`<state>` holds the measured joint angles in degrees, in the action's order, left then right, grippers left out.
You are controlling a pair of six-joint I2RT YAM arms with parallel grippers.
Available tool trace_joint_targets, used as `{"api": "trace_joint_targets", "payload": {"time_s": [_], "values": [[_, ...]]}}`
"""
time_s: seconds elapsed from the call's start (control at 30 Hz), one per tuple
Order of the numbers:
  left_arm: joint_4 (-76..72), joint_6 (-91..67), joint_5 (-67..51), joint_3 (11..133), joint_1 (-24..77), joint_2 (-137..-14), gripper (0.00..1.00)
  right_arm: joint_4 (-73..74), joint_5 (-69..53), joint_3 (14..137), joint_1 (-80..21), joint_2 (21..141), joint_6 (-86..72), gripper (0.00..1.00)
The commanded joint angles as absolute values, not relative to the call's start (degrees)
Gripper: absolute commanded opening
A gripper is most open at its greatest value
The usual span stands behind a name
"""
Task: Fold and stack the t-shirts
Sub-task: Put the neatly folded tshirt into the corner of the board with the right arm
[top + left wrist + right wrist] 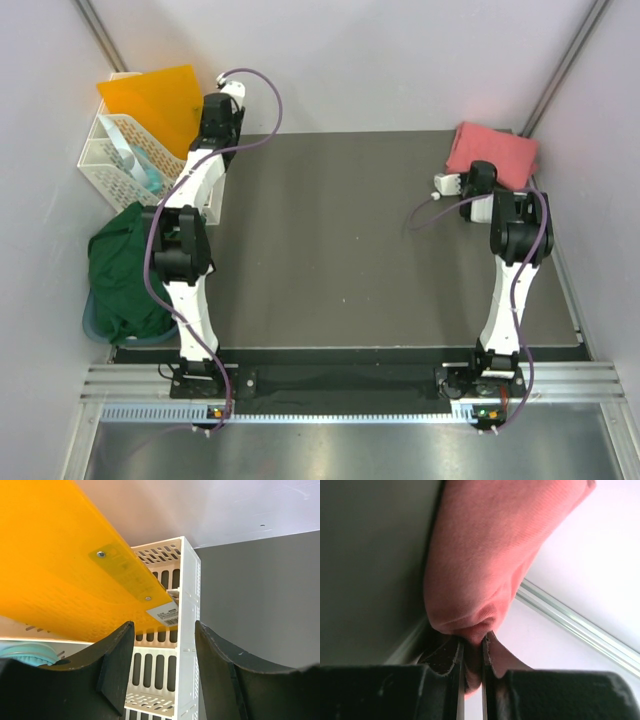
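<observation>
The salmon-pink t-shirt [492, 155] lies folded in the table's far right corner. My right gripper [482, 172] is at its near edge. In the right wrist view this gripper [472, 642] is shut on a fold of the pink cloth [490, 545], which bulges above the fingertips. The dark green t-shirt [125, 270] is heaped off the table's left edge, beside my left arm. My left gripper [213, 118] is up at the far left. In its wrist view it [164, 645] stands open with nothing held; a corner post of the white basket [187, 605] shows between the fingers.
The orange folder [155, 100] leans over the white plastic basket [120, 155] at the far left; it fills the upper left of the left wrist view [60, 565]. The dark table mat [340, 240] spans between the arms. Pale walls close in both sides.
</observation>
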<state>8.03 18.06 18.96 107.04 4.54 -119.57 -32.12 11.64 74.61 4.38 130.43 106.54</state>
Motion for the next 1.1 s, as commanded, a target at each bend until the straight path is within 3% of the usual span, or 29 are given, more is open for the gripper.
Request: {"api": "trace_joint_targets", "payload": {"time_s": [0.0,0.37,0.57,0.6,0.63,0.67,0.7,0.73,1.0,1.07], "values": [[6.4,17.6,19.6,109.8,4.8,-119.5,0.56,-22.1,9.3,72.2,2.8,126.7,106.3,0.00],[6.4,17.8,19.2,110.7,5.0,-120.0,0.56,-23.5,11.0,68.3,4.4,125.9,109.6,0.00],[6.4,17.9,19.5,110.4,5.1,-119.6,0.57,-22.1,18.3,73.1,5.6,129.8,109.2,0.00],[6.3,18.2,19.5,110.4,5.1,-119.6,0.56,-22.7,19.2,73.5,5.8,130.1,108.6,0.10],[6.2,18.4,19.6,110.3,5.1,-119.6,0.57,-22.0,19.8,74.2,5.8,130.1,107.6,0.30],[6.1,18.5,19.7,110.2,5.1,-119.5,0.57,-20.8,20.4,74.5,5.7,128.9,104.3,0.73],[6.1,18.5,19.8,110.1,5.1,-119.4,0.57,-19.0,20.1,74.9,5.5,128.0,102.1,0.89],[6.0,18.6,19.8,110.1,5.1,-119.4,0.57,-15.0,20.0,74.9,4.9,126.9,100.2,0.99],[5.4,17.8,19.7,109.8,5.1,-119.3,0.57,-1.2,15.5,71.4,0.4,111.9,82.3,1.00],[5.4,18.0,19.7,110.2,5.1,-119.2,0.57,9.8,12.9,73.3,-3.2,108.7,76.6,1.00]]}}
